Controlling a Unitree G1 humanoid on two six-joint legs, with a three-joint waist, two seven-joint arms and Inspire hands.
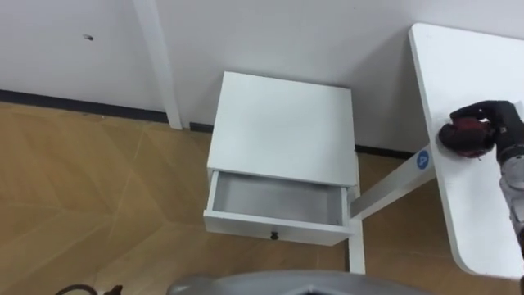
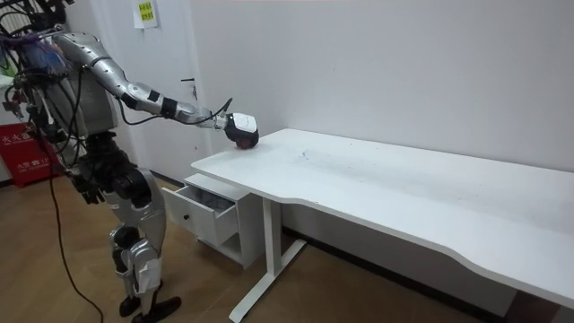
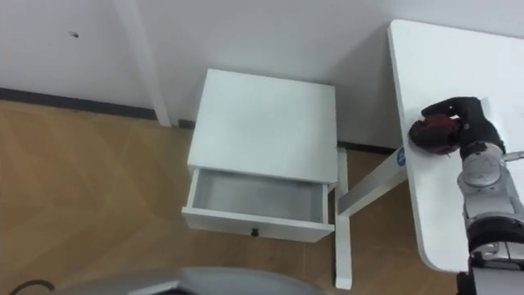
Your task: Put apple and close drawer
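One dark red apple point(image 1: 460, 137) sat by the edge of the desk point(image 1: 467, 65), on the side nearest the cabinet. Your right hand point(image 1: 496, 123) was wrapped over its top and far side, fingers curled round it; whether it rested on the desk or hung just clear, I could not tell.

You should have judged it firm, round and smooth-skinned, and light enough for one hand. It was likely to roll if let go on the flat and to bruise if squeezed hard or dropped. The best hold was round its widest part, thumb opposite the fingers.

Well apart from it, lower and to your left, the drawer point(image 1: 274, 199) stood open and bare inside, its small dark knob point(image 1: 274, 236) facing you under the white cabinet point(image 1: 282, 127) top.

Your left hand point(image 2: 87, 188) hung idle by your hip.
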